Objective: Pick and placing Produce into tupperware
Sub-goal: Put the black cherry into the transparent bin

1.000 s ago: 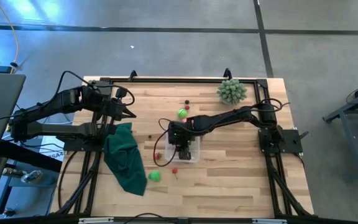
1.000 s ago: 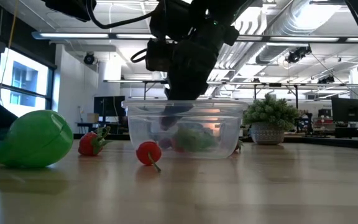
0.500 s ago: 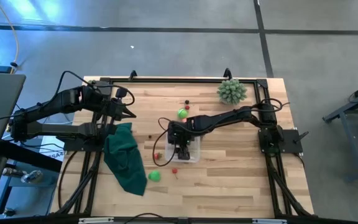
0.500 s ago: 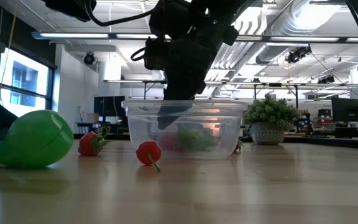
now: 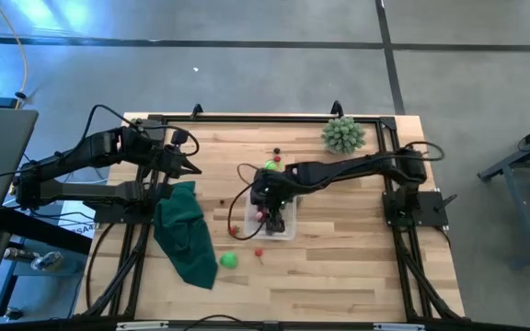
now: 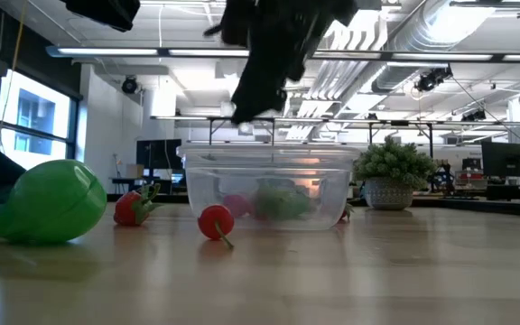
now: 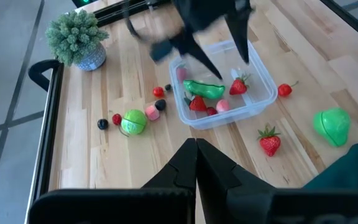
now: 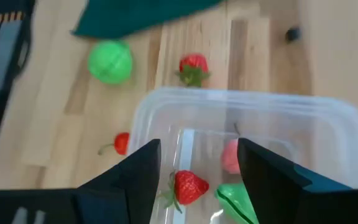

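We see the right gripper [image 5: 267, 198] poised over the tub [image 5: 282, 221] near the middle of the table [image 5: 357, 267], its fingers [image 8: 138, 171] spread apart and holding nothing; in the low view it hangs clear above the tub's rim. Inside the tub [image 7: 225, 93] lie a strawberry [image 7: 239, 86], a second strawberry [image 7: 197, 103], a long green piece [image 7: 204, 89] and a pink piece [image 7: 222, 106]. Outside it, a strawberry [image 7: 268, 139] and a cherry [image 7: 284, 89] sit near its wall, a green ball [image 7: 331, 123] lies beside the cloth [image 5: 187, 234], and a green apple [image 7: 133, 122] sits with small dark and red bits on the plant [image 5: 343, 134] side. We find the left gripper [image 7: 196, 160] pinched closed on nothing, waiting over the table's left edge
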